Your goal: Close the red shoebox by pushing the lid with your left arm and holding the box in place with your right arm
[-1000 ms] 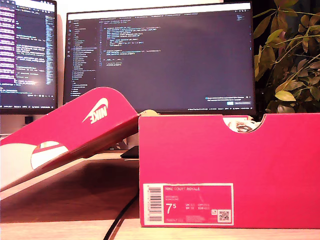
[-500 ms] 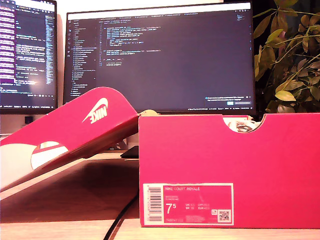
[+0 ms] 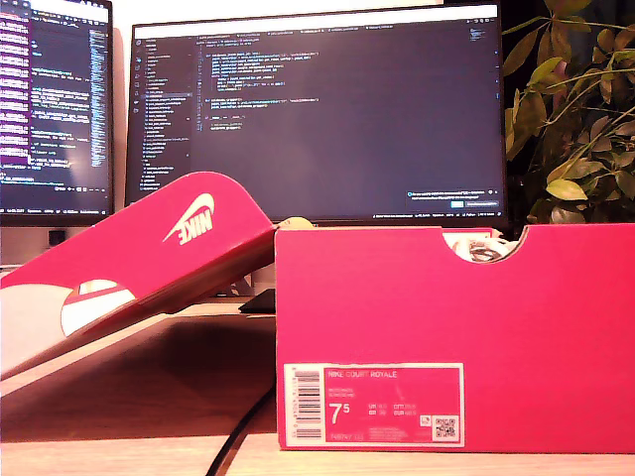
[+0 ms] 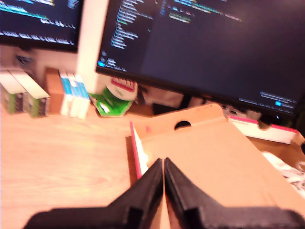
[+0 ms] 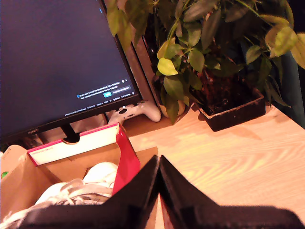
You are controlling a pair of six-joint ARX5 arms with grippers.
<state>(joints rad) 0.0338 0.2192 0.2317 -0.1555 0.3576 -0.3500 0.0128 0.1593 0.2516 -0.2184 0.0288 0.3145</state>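
- on the exterior view's left, the lid (image 3: 149,253) of the red shoebox (image 3: 456,337) hangs open, tilted down toward the bench (image 3: 129,397), with its white logo facing out.
- my first gripper (image 4: 163,167) hovers above the lid's brown inner face (image 4: 200,152); its fingers (image 4: 147,186) are pressed together with nothing between them.
- the shoebox stands upright on the bench, filling the exterior view's middle and right, its size label (image 3: 374,402) facing the camera.
- a white shoe (image 5: 90,183) lies inside the box.
- my second gripper (image 5: 158,164) sits over the box's red end wall (image 5: 125,162), fingers (image 5: 138,191) together and empty.
- a potted plant (image 5: 214,71) stands beyond, on the exterior view's right.
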